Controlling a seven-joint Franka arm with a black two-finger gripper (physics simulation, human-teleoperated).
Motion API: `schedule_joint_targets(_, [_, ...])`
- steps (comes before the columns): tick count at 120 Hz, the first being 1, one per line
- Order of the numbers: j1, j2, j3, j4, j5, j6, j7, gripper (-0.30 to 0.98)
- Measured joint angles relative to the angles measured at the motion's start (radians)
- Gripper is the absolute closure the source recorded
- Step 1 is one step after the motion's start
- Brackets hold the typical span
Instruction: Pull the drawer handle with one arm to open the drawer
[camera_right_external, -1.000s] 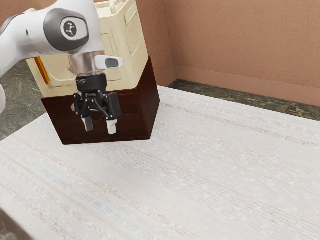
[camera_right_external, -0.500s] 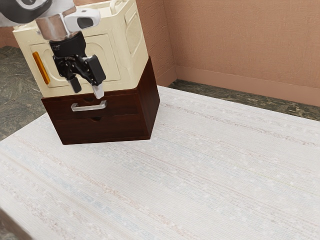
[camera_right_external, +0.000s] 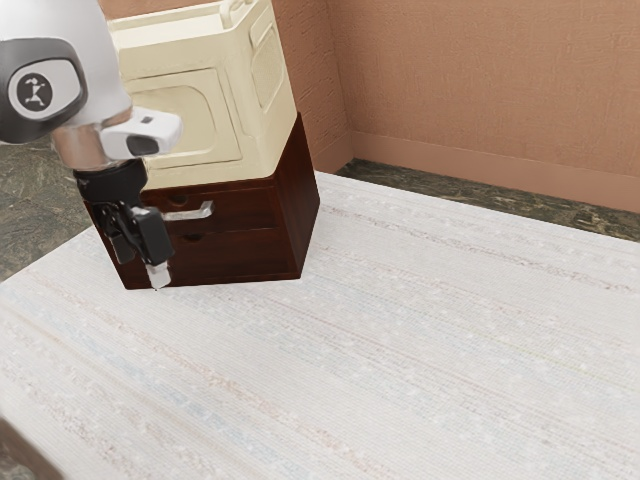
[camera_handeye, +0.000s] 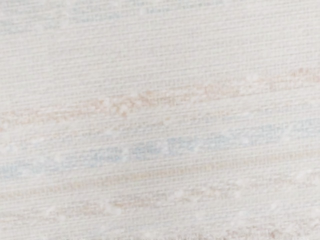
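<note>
1. Pulling open the upper drawer is the work, and its front looks flush with the cabinet. The pale handle is on this front, toward the exterior view's left and on the far part of the table.

2. The gripper hangs in front of the cabinet, and covers the left end of the handle in the exterior view. Its two fingers stand apart, with nothing held between them.

3. I judge that the step in hand is to line up with the handle. The tips appear too low for it; better to raise them, turn the hand so one finger passes behind the bar, then close gently and pull straight outward.

4. The striped cloth is below the hand, so please do not scrape it. The cream box sits on the cabinet, and a hard pull might shake it.
</note>
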Motion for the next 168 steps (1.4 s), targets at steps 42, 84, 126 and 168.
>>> schedule_joint_targets(42, [0.008,0.031,0.048,-0.023,0.004,0.138,0.317,0.00])
schedule_joint_targets(84, [0.013,0.088,0.075,-0.007,-0.004,0.259,0.552,0.00])
schedule_joint_targets(126, [0.042,0.155,0.083,-0.023,0.034,0.501,0.732,0.00])
schedule_joint_targets(168, [0.046,0.215,0.124,-0.015,0.027,0.622,0.879,0.00])
